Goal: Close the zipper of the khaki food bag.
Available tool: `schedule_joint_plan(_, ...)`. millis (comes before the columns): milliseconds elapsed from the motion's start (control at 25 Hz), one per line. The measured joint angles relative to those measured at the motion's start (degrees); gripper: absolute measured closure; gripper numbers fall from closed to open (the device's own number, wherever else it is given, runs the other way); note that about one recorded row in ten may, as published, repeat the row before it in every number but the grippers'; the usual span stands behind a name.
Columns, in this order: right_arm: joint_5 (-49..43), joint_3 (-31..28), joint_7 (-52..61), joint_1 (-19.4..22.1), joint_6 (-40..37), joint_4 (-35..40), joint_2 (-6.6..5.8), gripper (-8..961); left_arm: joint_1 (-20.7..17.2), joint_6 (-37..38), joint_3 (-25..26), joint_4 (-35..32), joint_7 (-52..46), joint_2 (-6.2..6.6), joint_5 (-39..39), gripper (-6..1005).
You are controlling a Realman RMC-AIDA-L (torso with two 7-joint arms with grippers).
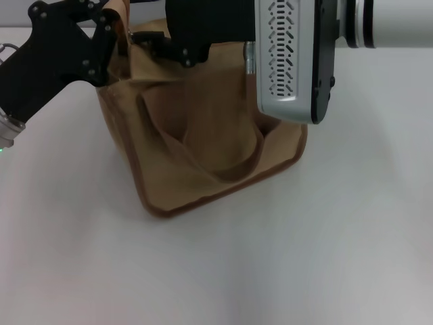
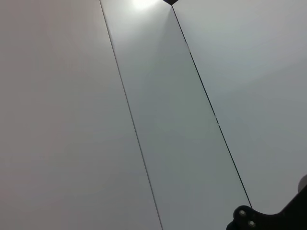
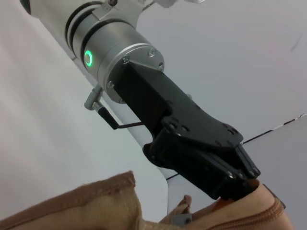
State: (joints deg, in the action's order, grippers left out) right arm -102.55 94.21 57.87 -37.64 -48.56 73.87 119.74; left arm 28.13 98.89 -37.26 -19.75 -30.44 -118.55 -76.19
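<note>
Two grippers crowd the khaki food bag (image 1: 203,149) at twelve o'clock on the white table (image 1: 325,257) — the left gripper (image 1: 111,40) clenched on its corner fabric, the right gripper (image 1: 172,47) over the zipper (image 3: 268,211), its grip unreadable.

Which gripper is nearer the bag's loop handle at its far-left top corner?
Left. The left gripper is at that handle on the khaki food bag; the right gripper is over the top's middle.

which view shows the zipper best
The right wrist view: the zipper runs along the bag top beside the left pincer. In the head view the arms hide the bag's top, so no zipper shows. The left wrist view shows only bare surface.
</note>
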Motion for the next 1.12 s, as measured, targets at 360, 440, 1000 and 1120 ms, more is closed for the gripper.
schedule_joint_plan(360,0.6,1.4,-1.4,-0.1,1.6,-1.4,-0.04,533,-0.3,0.6,0.3,0.0,-0.3,-0.01,0.1,978)
schedule_joint_plan(440,0.6,1.6,-1.7,-0.1,1.8,-1.6,-0.04,537,-0.4,0.9,0.4,-0.1,-0.3,-0.01,0.1,978)
schedule_joint_plan(1000,0.8,2.9,-3.5,0.5,2.6,-1.3,-0.04,590,-0.7,1.4,0.4,0.0,-0.1,-0.01,0.4,977)
schedule_joint_plan(1120,0.8,2.9,-3.7,0.6,2.2,-1.4,-0.04,602,-0.8,1.4,0.4,0.2,0.0,-0.01,0.4,977)
